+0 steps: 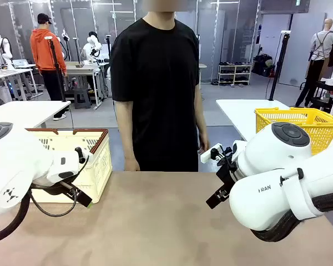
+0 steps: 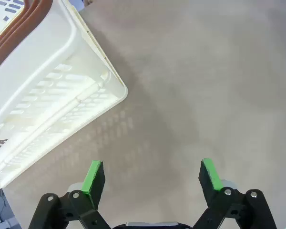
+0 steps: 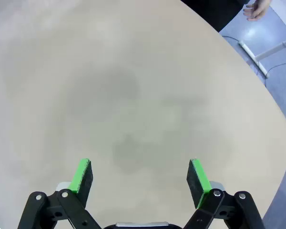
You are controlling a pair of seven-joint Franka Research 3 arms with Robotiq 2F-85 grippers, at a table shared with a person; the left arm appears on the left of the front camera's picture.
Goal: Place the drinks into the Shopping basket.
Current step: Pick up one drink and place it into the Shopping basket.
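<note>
Both arms hang poised over the table (image 1: 155, 221). My left fingers (image 2: 94, 177) are spread wide with nothing between them. Just beside them sits the Shopping basket (image 2: 47, 95), on the table's left side, which I'd judge makes for a short carry. My right fingers (image 3: 82, 175) are spread too, over bare tabletop, likely ready for a can from the person (image 1: 155, 83) standing opposite.
</note>
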